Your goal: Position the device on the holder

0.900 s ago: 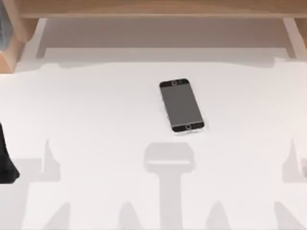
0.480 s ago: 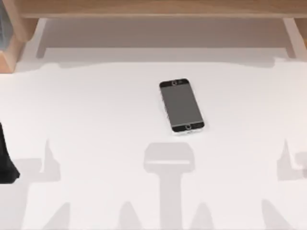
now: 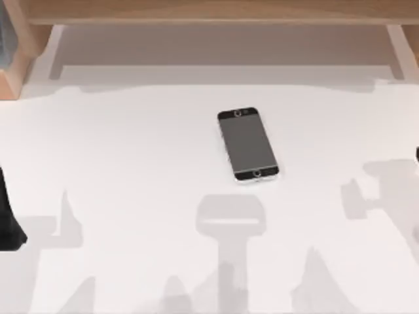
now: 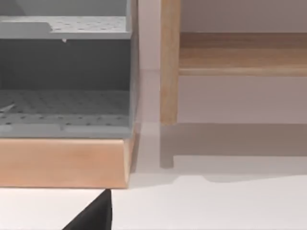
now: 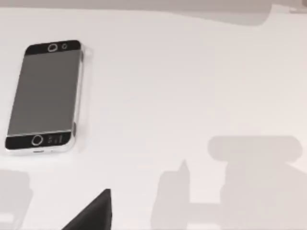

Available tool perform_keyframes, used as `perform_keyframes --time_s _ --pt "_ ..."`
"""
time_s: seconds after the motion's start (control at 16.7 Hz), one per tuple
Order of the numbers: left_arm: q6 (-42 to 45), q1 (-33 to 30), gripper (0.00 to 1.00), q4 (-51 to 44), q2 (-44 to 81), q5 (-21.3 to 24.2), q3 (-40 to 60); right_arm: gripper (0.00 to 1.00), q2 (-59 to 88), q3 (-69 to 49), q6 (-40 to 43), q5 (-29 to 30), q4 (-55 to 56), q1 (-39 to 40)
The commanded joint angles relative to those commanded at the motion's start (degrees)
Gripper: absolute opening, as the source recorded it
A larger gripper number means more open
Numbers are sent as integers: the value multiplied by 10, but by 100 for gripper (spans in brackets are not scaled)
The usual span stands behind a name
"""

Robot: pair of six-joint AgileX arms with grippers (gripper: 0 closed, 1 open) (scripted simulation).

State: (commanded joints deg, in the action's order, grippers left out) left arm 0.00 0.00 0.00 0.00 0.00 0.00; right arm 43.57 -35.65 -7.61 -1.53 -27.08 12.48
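The smartphone (image 3: 247, 144) lies flat on the white tabletop (image 3: 131, 163), screen up, near the middle; nothing touches it, so it is free to be picked up from above or from its long sides; its round home button (image 3: 256, 173) points to the near edge and its top end points to the wooden shelf (image 3: 209, 13) at the far side; it sits a little turned, not square to the tabletop's edges.

In the right wrist view the smartphone (image 5: 45, 96) is seen a little way ahead of the camera, with bare tabletop between; a dark tip (image 5: 93, 213) pokes in at the lower edge of that view, and I think it is part of the right gripper, but I cannot tell if the gripper is open or closed, and it holds nothing that I can see; I guess this arm is the one meant to fetch the smartphone, because its camera looks right at it.

The left arm (image 3: 8, 216) is a dark shape at the left edge of the tabletop, well apart from the smartphone; its camera faces a grey rack with little holes (image 4: 64, 72) set on a wooden base (image 4: 64, 163); I cannot tell its gripper's state either; no holder is plain to see, so the task is not yet begun.
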Motion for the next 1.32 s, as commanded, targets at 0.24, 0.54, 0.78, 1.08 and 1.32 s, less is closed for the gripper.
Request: perform_keyframes --time_s 0.24,0.54,0.78,1.08,1.32 --pt "0 0 100 0 0 0 0 100 247 -185 -33 9 -148 54" --pt "0 0 100 0 0 0 0 100 554 -442 -70 23 -322 115" --pt "0 0 100 0 0 0 0 100 760 -656 -95 33 -427 152" --pt "0 0 100 0 0 0 0 100 941 -902 -120 39 -497 179" --pt "0 0 100 0 0 0 0 100 1019 -1026 -131 40 -513 187"
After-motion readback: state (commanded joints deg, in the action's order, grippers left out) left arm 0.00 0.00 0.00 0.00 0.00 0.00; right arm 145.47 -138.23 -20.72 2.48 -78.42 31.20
